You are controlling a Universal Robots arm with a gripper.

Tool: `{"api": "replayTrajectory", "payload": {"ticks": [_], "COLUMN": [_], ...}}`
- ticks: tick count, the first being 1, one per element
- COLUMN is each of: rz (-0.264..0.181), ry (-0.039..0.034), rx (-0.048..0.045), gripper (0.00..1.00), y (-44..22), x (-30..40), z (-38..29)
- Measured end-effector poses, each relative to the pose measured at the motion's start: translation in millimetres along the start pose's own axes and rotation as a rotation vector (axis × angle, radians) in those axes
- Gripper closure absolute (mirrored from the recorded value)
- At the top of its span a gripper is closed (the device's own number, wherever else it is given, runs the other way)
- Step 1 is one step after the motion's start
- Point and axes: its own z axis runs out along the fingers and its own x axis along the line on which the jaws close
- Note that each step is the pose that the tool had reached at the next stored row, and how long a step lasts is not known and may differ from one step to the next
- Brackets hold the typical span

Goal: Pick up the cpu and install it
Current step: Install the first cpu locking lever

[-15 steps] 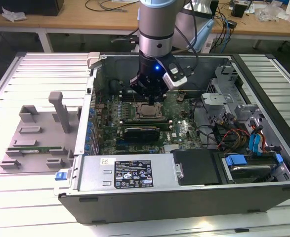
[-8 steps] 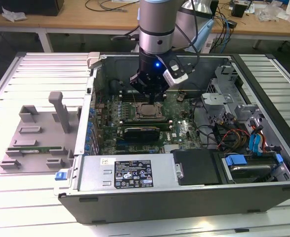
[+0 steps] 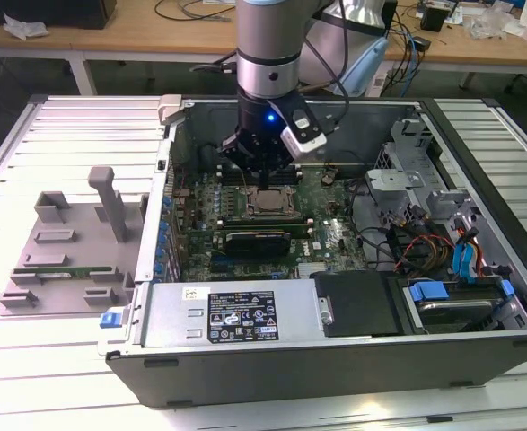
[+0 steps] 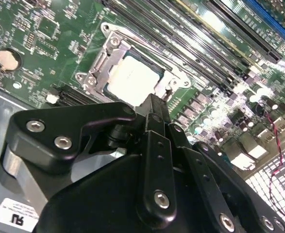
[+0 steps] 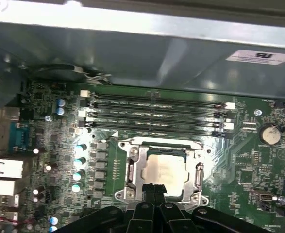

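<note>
Looking at a small flat square silver-grey cpu [image 5: 166, 170] lying inside the metal-framed square socket [image 5: 132, 167] on the green motherboard [image 5: 244, 165], deep in the open dark computer case [image 3: 245, 359]. Got the black end effector [image 5: 155, 188] pinched fully closed with nothing in it, tips right over the chip's edge. Can't tell if touching. Risky bit, probably: pushing down off-centre or on a slightly skewed chip and bending socket pins. Could also snag the socket's metal frame.
</note>
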Motion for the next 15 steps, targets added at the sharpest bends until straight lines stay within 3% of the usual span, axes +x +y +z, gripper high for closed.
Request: {"api": "replayTrajectory", "payload": {"ticks": [4, 6, 11, 15], "rz": [0.0, 0.0, 0.0, 0.0], "ry": [-0.0008, -0.0018, -0.002, -0.002], "rx": [0.0001, 0.0002, 0.0002, 0.0002], "gripper": [0.89, 0.89, 0.89, 0.89], "y": [0.0, 0.2, 0.2, 1.6], "x": [0.0, -0.3, -0.2, 19.4], "z": [-6.9, -15.2, -17.0, -17.6]}}
